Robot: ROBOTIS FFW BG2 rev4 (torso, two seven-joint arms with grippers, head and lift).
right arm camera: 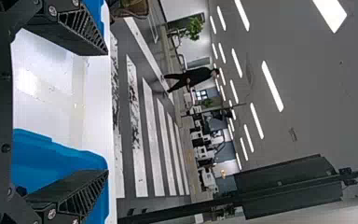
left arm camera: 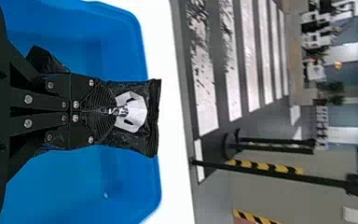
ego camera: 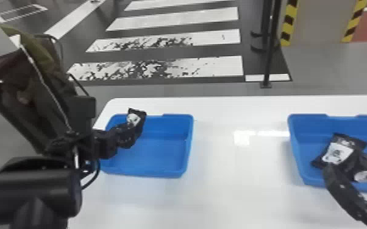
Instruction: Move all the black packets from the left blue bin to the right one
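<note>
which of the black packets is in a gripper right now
The black packet at the left blue bin, clamped in the left gripper; another packet lies loose in the left bin, the rest in the right bin.

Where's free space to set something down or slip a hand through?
The white tabletop lies bare between the left blue bin and the right blue bin, and toward us from the left one. The left bin's right half looks open too. Crowded: its left side, where the left tool grips a black packet, and the right bin around its packets.
</note>
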